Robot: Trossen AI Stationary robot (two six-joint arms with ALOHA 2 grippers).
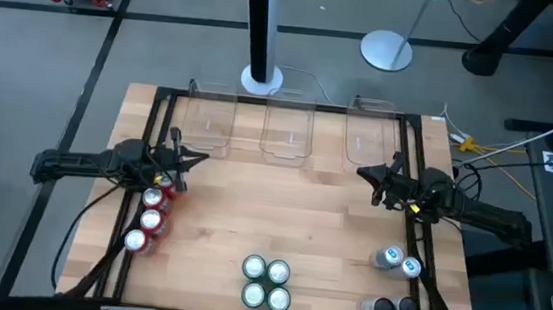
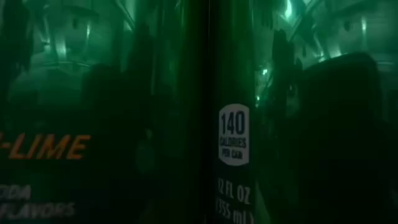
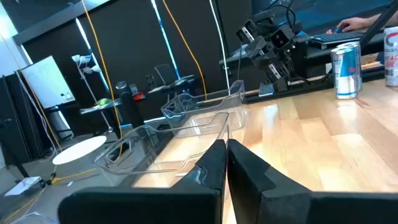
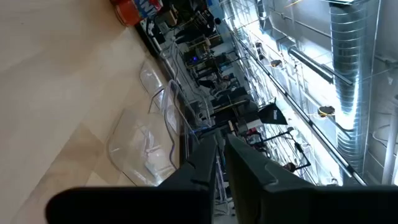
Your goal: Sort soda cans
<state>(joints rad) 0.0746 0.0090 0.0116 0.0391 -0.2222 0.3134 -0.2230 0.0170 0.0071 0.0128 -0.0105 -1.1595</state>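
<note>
In the high view, several red cans [image 1: 150, 220] stand in a row near the table's left edge. Several green cans [image 1: 265, 283] stand in a block at the near edge's middle. Two blue-silver cans [image 1: 400, 260] and two dark cans [image 1: 393, 309] stand near the right near corner. My left gripper [image 1: 180, 161] hovers shut just beyond the red row. My right gripper [image 1: 373, 178] hovers shut mid-right, away from every can. The left wrist view shows the shut fingers [image 3: 226, 157], with a blue-silver can [image 3: 346, 68] far off. The right wrist view shows shut fingers [image 4: 221, 149] and a red can [image 4: 132, 9].
Three clear plastic bins [image 1: 287, 131] sit side by side along the far edge. A dark frame [image 1: 161, 100] borders the table. Two green cans [image 2: 124, 124] close against the low camera fill its view. A person's hand [image 3: 354, 23] shows beyond the table. Bare wood lies mid-table.
</note>
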